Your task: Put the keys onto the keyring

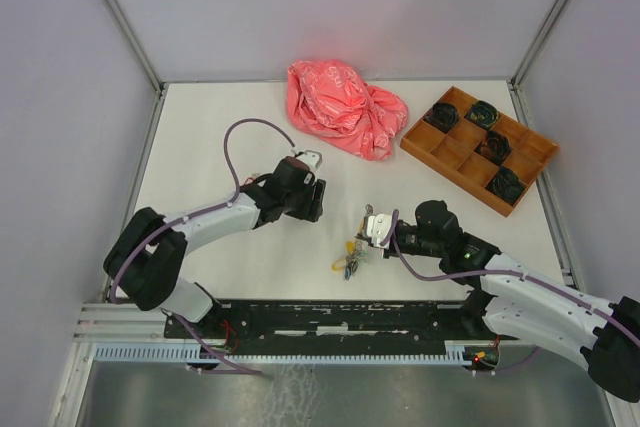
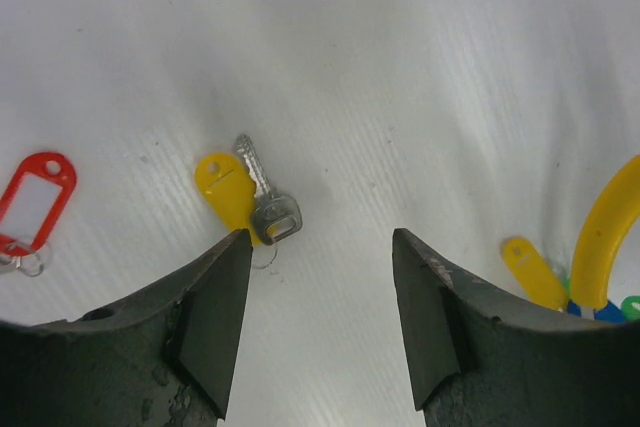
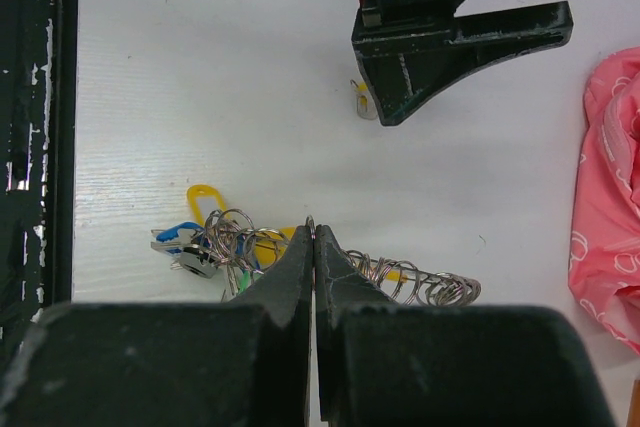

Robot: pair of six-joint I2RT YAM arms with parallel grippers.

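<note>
A silver key with a yellow tag lies alone on the white table, just ahead of my left gripper's open, empty jaws. From above, that gripper hangs over it. A red tag lies further left. My right gripper is shut on the thin wire of the keyring. Several small silver loops are strung along the wire, and a bunch of keys with yellow, blue and green tags hangs to the left. In the top view the bunch rests below the right gripper.
A crumpled pink bag lies at the back centre. A wooden compartment tray with dark items stands at the back right. The black rail runs along the near edge. White walls enclose the table.
</note>
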